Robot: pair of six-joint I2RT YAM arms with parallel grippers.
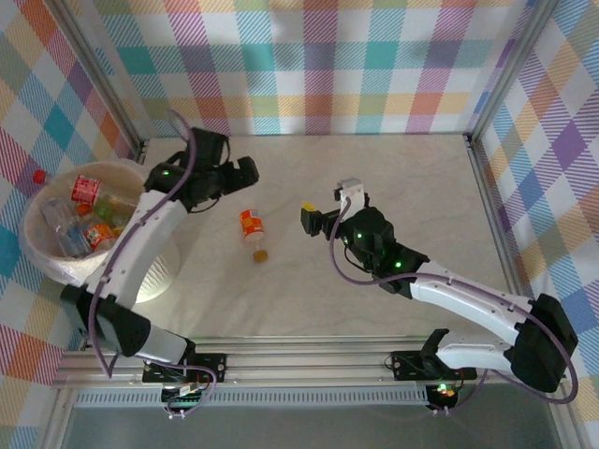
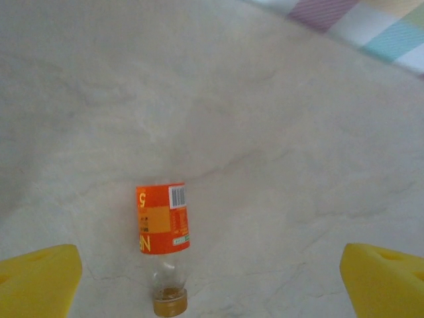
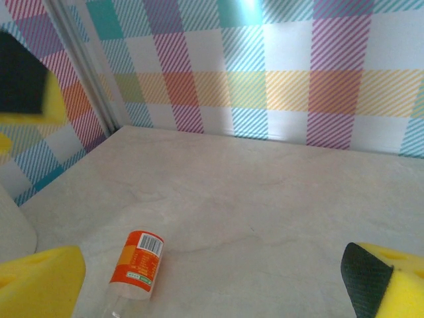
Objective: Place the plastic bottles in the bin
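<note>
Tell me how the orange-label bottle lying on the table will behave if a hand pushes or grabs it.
The orange-label bottle lies on its side, so a sideways push would probably roll it. Its clear neck looks empty: likely light, easily skidding away. Thin clear plastic may dent under a firm squeeze.

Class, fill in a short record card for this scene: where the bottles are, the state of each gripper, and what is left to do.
loose item: one orange-labelled bottle lying on its side on the table, between the two arms
container: bin at the left, several bottles inside
left gripper: fingers apart, empty, facing the loose bottle
right gripper: fingers apart, empty, to the right of the loose bottle
left to do: loose bottle not yet in the bin
</note>
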